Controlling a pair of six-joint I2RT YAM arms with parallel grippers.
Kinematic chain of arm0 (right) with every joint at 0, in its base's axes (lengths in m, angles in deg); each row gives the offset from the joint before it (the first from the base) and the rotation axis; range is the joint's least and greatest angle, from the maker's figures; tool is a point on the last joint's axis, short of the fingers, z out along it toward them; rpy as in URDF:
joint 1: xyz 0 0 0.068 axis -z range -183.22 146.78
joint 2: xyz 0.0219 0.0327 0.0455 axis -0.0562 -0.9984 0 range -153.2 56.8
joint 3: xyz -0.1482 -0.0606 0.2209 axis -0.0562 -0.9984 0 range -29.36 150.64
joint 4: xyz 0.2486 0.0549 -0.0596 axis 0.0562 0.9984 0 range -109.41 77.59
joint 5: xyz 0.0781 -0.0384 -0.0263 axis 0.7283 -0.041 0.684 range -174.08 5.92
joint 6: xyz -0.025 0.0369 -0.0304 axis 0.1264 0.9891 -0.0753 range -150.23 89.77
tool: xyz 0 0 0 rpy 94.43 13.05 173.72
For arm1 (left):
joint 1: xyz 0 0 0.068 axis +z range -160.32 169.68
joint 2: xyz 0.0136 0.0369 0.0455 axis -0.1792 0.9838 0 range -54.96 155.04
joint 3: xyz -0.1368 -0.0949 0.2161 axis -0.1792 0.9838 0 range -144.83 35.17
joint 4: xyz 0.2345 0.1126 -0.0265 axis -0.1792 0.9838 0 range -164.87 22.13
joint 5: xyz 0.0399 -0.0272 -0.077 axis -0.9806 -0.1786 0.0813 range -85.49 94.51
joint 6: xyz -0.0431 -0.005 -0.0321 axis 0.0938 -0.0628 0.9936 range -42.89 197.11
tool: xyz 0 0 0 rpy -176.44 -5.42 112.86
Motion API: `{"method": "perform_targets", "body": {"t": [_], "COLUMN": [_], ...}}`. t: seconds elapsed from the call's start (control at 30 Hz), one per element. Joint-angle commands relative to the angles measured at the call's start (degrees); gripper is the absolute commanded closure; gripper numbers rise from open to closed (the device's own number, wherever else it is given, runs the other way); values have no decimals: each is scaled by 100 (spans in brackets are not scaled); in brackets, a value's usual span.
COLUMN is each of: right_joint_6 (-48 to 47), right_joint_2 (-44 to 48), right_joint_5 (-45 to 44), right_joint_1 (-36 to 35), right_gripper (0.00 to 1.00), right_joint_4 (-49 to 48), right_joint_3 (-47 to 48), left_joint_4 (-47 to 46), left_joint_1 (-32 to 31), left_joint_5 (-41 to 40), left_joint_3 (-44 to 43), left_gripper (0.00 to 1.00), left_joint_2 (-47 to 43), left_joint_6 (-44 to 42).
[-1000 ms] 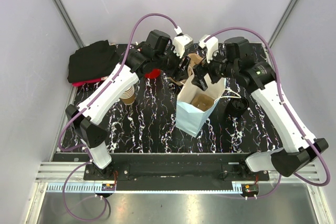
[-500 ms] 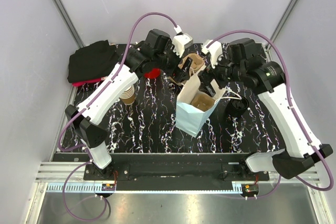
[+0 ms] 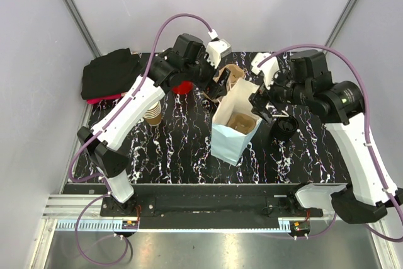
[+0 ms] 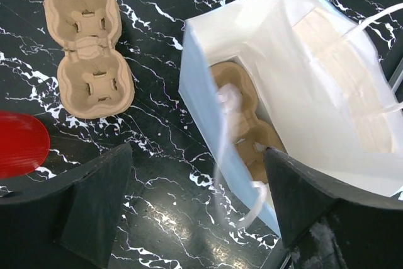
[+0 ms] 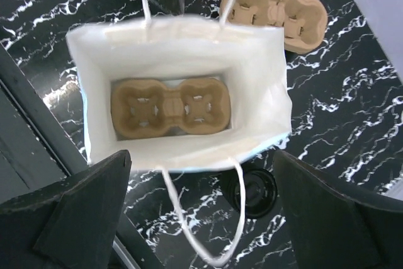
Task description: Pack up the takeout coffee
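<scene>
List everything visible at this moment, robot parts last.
paper bag: one, white, table centre, upright and open
cup carrier: one, brown pulp, at the bag's bottom
second cup carrier: one, brown pulp, on the table behind the bag
paper cup: at least one, tan, left of the bag
red cup: one, red, mostly hidden
round object: one, black, right of the bag
cloth: one, black, rear left
table: black, white veins
left hand: open, empty
right hand: open, above the bag

White paper bag, tan pulp carrier, black white-veined table
</scene>
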Motion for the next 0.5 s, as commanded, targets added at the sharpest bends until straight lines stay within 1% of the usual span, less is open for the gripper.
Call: {"method": "perform_targets", "body": {"t": [0.0,0.13,0.27,0.4,0.47], "right_joint_6": [-563,-757,-933,-1188,-1284], "right_joint_2": [340,481,552,604,605], "right_joint_5": [-255,-141,-552,-879,-949], "right_joint_1": [-36,-36,-36,-36,-36], "right_gripper": [0,0,1,7,12], "right_joint_4": [380,503,381,214,143], "right_joint_3": [342,141,-281,-887,-1046], "left_joint_4": [-111,-102,-111,-102,-84], "left_joint_1": [29,20,20,11,11], "left_joint_5": [-58,-5,39,74,74], "left_joint_3": [-343,-378,-395,-439,-457], "left_gripper": [16,25,32,41,50], "left_joint_2": [-122,-105,-69,-25,10], "left_joint_6": [-89,-71,-54,-45,-45]}}
